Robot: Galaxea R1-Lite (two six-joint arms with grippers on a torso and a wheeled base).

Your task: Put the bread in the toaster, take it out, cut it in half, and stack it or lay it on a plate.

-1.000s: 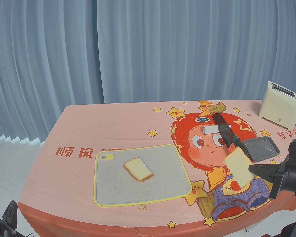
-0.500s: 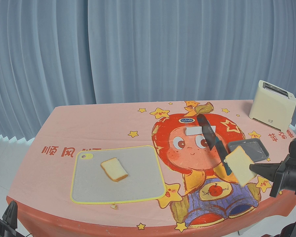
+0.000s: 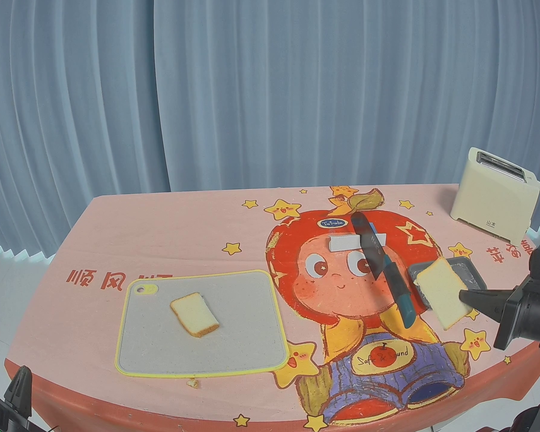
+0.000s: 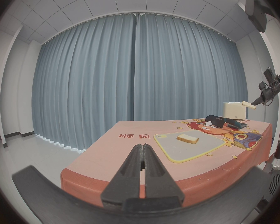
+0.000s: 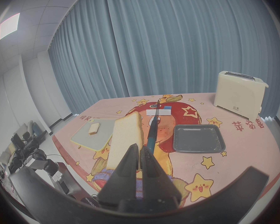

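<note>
My right gripper (image 3: 467, 298) (image 5: 139, 150) is shut on a slice of bread (image 3: 442, 291) (image 5: 126, 139), held up in the air above the table near the dark grey plate (image 3: 476, 271) (image 5: 198, 138). A smaller piece of bread (image 3: 194, 314) (image 5: 94, 128) (image 4: 187, 138) lies on the grey cutting board (image 3: 162, 343) (image 5: 106, 131) (image 4: 193, 145). The cream toaster (image 3: 497, 195) (image 5: 239, 94) (image 4: 234, 110) stands at the table's far right corner. A dark knife (image 3: 383, 259) (image 5: 153, 126) rests on the cloth left of the plate. My left gripper (image 4: 142, 168) is shut and empty, low beyond the table's near left corner.
A small white block (image 3: 349, 243) (image 5: 158, 112) lies under the knife blade. A crumb (image 3: 192, 383) sits just off the board's front edge. The table carries a pink cartoon cloth (image 3: 162, 235), with blue curtains behind it.
The head camera has swung to the right, shifting the whole scene left. My right gripper has carried the bread slice up and back, so it now overlaps the plate.
</note>
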